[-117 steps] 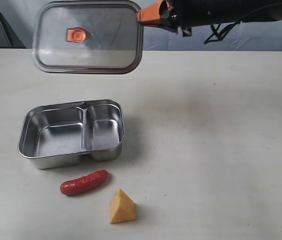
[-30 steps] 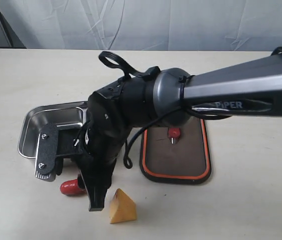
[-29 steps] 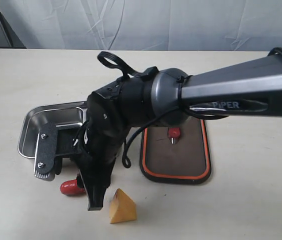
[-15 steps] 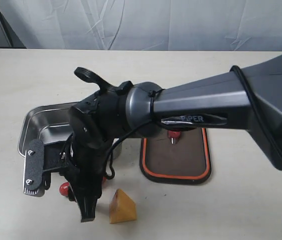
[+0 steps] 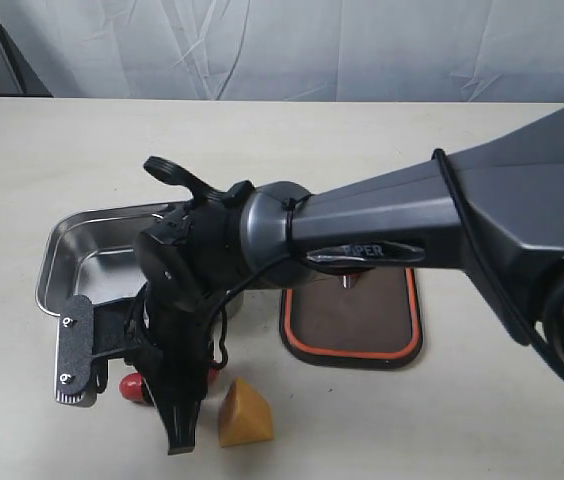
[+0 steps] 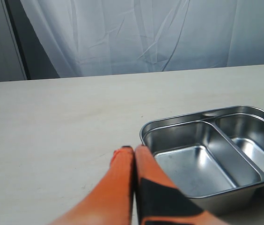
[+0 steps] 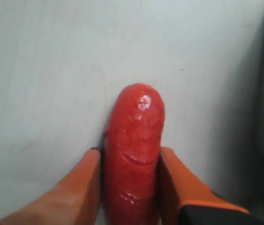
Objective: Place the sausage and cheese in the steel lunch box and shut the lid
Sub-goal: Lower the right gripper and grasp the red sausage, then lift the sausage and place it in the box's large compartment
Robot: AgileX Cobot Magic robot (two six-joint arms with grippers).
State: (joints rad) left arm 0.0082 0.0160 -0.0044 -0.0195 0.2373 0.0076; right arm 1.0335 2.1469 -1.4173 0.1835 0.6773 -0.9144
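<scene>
In the right wrist view the glossy red sausage (image 7: pixel 134 140) lies lengthwise between my right gripper's (image 7: pixel 130 161) orange fingers (image 7: pixel 174 180), which press on both its sides. In the exterior view the right arm reaches across to the front left, and its gripper (image 5: pixel 162 385) covers most of the sausage (image 5: pixel 132 385). The yellow cheese (image 5: pixel 244 413) wedge sits just right of it. The steel lunch box (image 5: pixel 82 265) stands open behind. Right of the box the lid (image 5: pixel 362 320) lies seal side up. My left gripper (image 6: pixel 133 150) is shut and empty, beside the lunch box (image 6: pixel 202 159).
The right arm hides the box's smaller compartment and the lid's far edge in the exterior view. A pale curtain hangs behind the table (image 5: pixel 462 420). The left arm does not show in the exterior view.
The lid, held in the air before, now lies on the table right of the box. The right arm has swung over to the front left and come down on the sausage.
</scene>
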